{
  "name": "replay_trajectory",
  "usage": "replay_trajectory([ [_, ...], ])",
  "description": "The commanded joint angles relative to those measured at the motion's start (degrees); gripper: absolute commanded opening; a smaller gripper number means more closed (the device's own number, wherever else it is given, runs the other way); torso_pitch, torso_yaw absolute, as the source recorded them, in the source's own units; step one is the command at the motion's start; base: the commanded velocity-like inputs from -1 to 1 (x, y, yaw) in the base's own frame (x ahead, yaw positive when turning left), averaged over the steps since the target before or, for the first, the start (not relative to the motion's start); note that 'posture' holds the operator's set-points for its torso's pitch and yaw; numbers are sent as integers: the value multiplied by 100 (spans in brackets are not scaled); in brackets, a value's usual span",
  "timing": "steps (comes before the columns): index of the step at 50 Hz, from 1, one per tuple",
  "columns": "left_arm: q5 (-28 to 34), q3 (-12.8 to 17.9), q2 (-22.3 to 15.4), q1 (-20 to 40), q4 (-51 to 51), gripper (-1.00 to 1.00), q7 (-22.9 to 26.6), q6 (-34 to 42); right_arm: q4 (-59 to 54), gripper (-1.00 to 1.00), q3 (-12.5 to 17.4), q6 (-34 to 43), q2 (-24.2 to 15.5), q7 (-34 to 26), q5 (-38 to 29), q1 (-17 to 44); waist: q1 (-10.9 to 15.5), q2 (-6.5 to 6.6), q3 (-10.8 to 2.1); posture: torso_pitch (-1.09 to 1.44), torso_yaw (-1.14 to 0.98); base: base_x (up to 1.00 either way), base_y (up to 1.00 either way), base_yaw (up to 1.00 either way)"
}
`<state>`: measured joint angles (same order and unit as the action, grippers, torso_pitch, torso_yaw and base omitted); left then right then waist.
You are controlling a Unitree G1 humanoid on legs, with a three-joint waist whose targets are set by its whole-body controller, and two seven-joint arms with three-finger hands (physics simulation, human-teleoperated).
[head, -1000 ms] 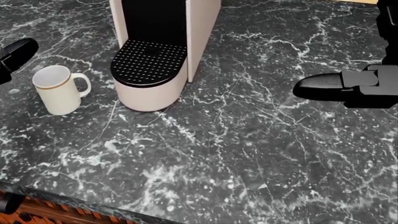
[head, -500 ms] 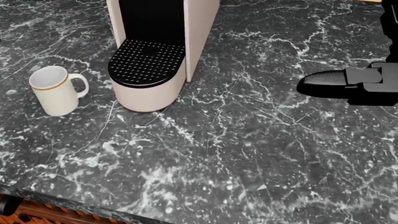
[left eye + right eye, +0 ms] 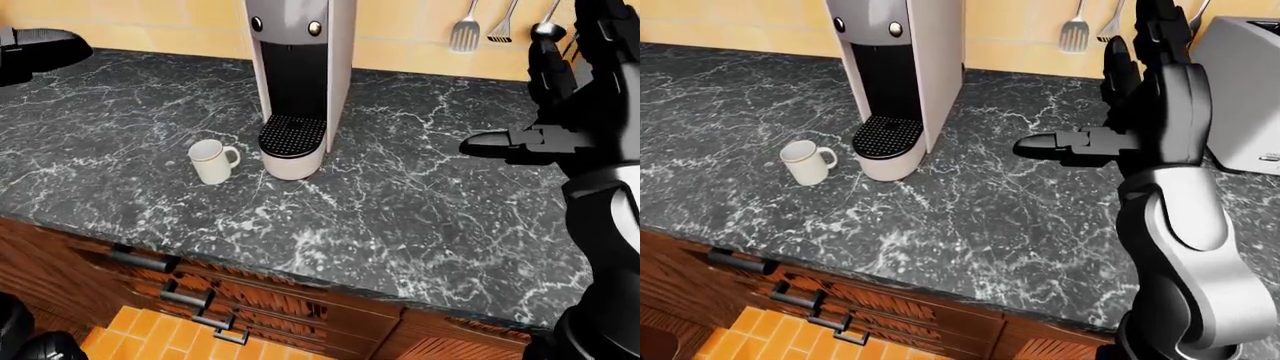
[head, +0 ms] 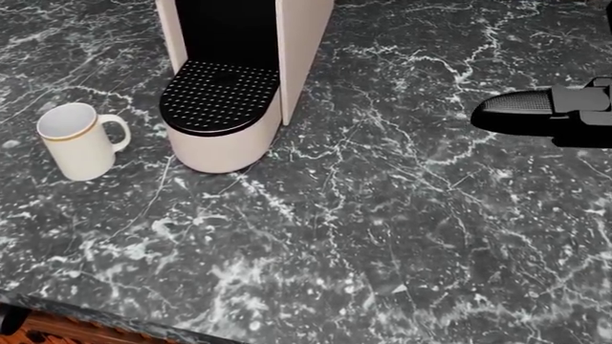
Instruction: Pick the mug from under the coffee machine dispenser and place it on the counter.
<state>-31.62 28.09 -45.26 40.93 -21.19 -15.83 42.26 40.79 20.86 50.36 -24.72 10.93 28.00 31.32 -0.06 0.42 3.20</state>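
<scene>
Right-eye view: right robot hand (image 3: pixel 1110 112) raised, fingers spread apart, empty; mug (image 3: pixel 805 161) beside coffee machine (image 3: pixel 902 82).

A tall beige coffee machine (image 3: pixel 298 82) with a black perforated drip tray stands on the dark marbled stone counter (image 4: pixel 382 236). Just left of the machine, apart from it, a cream ceramic mug (image 4: pixel 78 140) sits upright, with bare counter on its other sides. Right of the machine, the black right hand (image 3: pixel 1070 147) hangs over open counter, fingers spread. Farther right stands a silver toaster (image 3: pixel 1250 90).
</scene>
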Motion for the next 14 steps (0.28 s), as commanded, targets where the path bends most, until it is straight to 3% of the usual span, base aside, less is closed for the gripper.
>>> replay_trajectory([
  [1,-189,118,-237,197,-101,100,-105,-107,104,100,40,-151,-74,19,14,135,0,26,-118,0,0,0,0,0],
  [14,-898,170,-898,308,-115,100,-492,-119,120,100,52,-141,-131,69,98,161,-6,58,-87,0,0,0,0,0],
])
